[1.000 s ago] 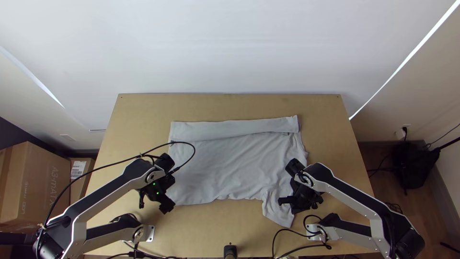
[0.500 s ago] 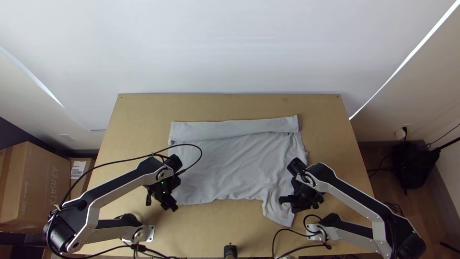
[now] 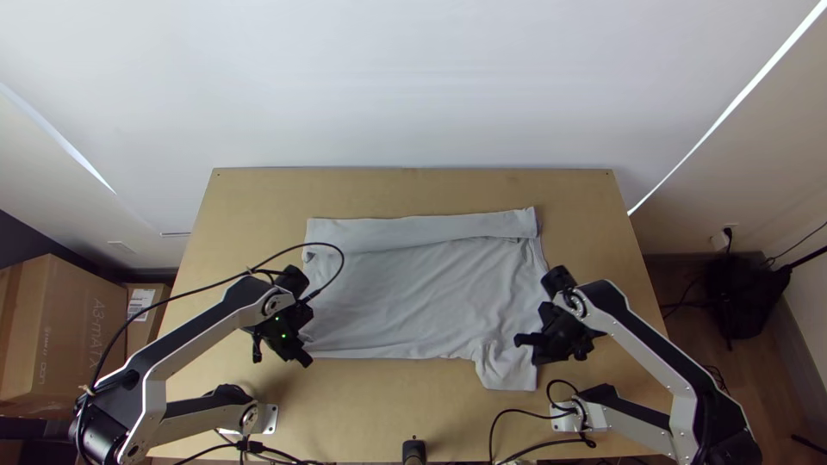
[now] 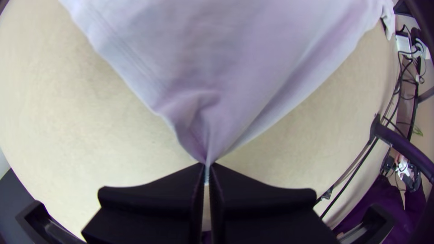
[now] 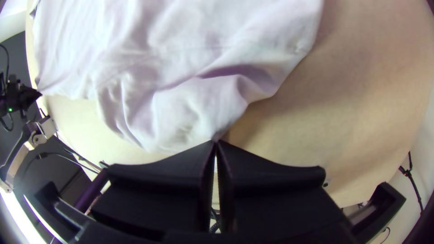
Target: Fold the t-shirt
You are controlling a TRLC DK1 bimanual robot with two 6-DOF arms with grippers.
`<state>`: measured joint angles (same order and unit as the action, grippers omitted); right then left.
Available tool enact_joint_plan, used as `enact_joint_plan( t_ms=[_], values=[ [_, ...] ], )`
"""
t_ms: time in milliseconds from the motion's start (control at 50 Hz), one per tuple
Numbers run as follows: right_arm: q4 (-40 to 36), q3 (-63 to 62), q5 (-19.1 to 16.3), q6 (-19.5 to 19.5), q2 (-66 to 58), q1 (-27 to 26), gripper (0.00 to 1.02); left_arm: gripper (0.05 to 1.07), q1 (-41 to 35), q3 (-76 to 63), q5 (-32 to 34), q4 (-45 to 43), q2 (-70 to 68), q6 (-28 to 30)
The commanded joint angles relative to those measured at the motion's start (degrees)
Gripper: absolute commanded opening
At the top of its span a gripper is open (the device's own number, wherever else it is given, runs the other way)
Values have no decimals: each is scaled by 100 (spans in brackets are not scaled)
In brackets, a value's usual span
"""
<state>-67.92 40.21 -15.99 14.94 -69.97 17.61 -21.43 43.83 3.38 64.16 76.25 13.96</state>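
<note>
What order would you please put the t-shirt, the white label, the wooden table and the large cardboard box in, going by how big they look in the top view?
1. Wooden table
2. T-shirt
3. Large cardboard box
4. White label

the left hand hides a corner of the t-shirt in the top view; both wrist views cut the t-shirt off at an edge.
</note>
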Motion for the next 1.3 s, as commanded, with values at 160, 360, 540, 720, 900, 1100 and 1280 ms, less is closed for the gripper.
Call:
enact_joint_plan(
  t_ms=[160, 360, 540, 720, 900, 1100, 1280],
  values=[
    [-72, 523, 694, -712, -95, -864, 2, 8, 500, 187, -12, 193, -356, 547],
    [-19, 717, 1388, -975, -192, -1242, 2, 8, 631, 301, -4, 272, -453, 679],
    [-353, 1402, 1168, -1028, -174, -1304, 2, 8, 640, 705, 5, 325, -506, 538],
    [-389, 2105, 711, -993, -341, -1321, 2, 8, 746, 1356, 5, 299, -304, 327],
    [-222, 2659, 500, -914, -623, -1330, 2, 8, 895, 1848, 5, 281, 4, 274],
    [7, 3301, 412, -720, -1168, -1330, 2, 8, 1088, 2428, 5, 272, 496, 318],
    [148, 3960, 351, -606, -1792, -1277, 2, 8, 1194, 2982, 5, 220, 1015, 336]
  ],
)
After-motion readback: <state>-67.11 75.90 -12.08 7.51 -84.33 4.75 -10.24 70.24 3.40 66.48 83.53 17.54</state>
